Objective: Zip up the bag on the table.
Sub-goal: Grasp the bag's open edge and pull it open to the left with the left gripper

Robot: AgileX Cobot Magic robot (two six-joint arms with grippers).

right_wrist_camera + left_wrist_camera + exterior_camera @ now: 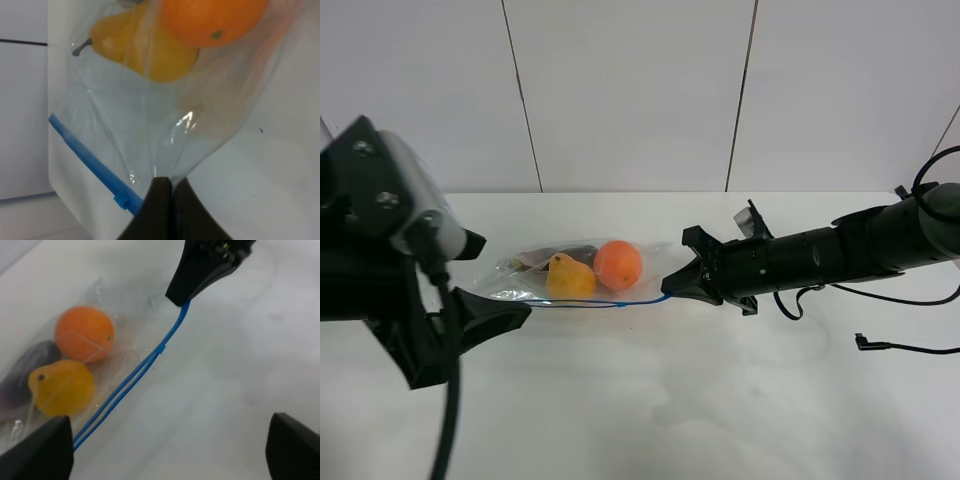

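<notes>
1. Two right fingers (156, 210) are pressing shut on the blue zipper strip at one end of the bag (145, 115).
2. Wide apart, the left fingers (40, 452) are hanging at the strip's other end; whether one is touching it is hard to tell.
3. Thin, crinkly film is likely slipping and bunching easily, so the stiffer strip is the better hold.
4. An orange (618, 264) and pear (570, 277) are weighing the bag down on the table (650, 400), probably anchoring it.
</notes>
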